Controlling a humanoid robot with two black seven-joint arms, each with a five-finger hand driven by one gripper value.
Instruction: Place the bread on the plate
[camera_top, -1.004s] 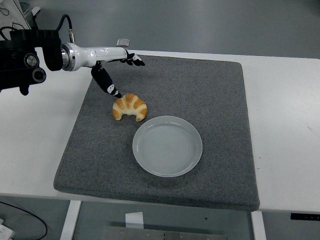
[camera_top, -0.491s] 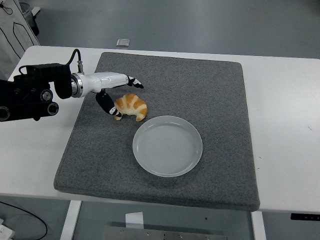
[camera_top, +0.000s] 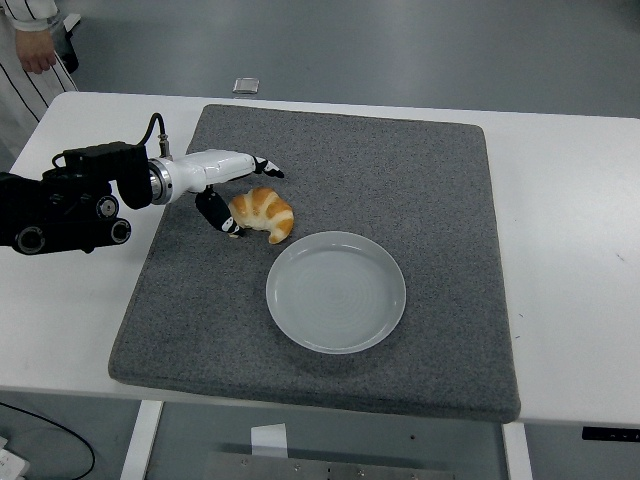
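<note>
A golden croissant lies on the grey mat, just up and left of the empty white plate. My left hand reaches in from the left and brackets the croissant's left end. Its thumb touches the near-left side and its fingers stretch over the far side. The fingers are spread and have not closed on the bread. My right arm is out of view.
The mat covers most of the white table. A small grey object lies at the table's far edge. A person's hand and striped sleeve show at the top left corner.
My left arm has come down and toward the near side, bringing the hand from above the croissant to around its left end. The croissant and plate have stayed put.
</note>
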